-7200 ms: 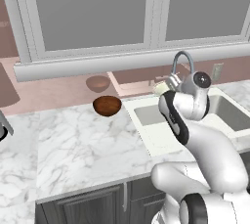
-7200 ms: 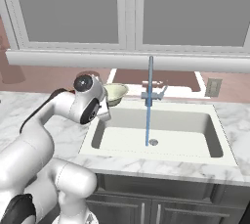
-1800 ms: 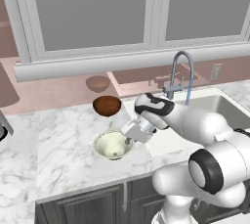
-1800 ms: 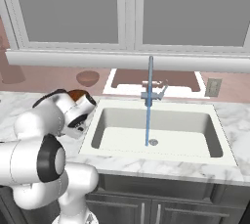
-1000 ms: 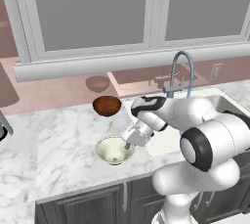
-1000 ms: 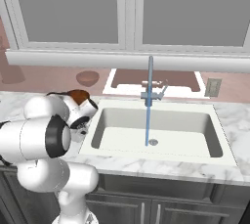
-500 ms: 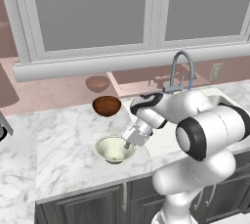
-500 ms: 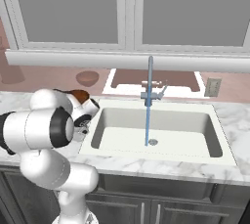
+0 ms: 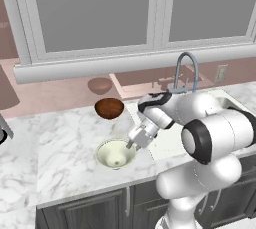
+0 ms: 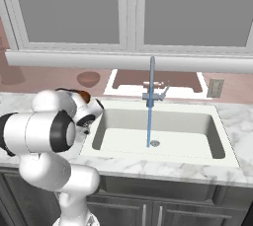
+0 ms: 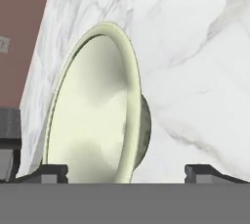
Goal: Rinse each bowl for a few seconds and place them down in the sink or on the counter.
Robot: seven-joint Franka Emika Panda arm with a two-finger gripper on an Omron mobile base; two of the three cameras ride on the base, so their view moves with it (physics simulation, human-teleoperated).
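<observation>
1. We see the cream bowl sitting upright on the worktop, near its front edge and left of the sink. Our gripper is at the bowl's right rim.
2. In the hand view the fingers stand apart, one to each side of the bowl's rim. Nothing is pinched between them, so we judge the bowl set down and let go.
3. The relation that counts next: the brown bowl lies behind the cream one, further back on the worktop toward the wall and well apart from our fingers. To reach it we would have to lift clear of the cream rim and move back and a little left.
4. A round bowl has no long axis, so any point on the rim serves for a pinch. The near rim looks the easiest to us.
5. Materials: the brown bowl is glossy and dark reddish, likely slippery. The cream bowl is smooth, pale with a green tint, thin-rimmed on a small foot.
6. The worktop is white marble with grey veins.
7. A thin stream falls from the grey gooseneck faucet into the white basin.
</observation>
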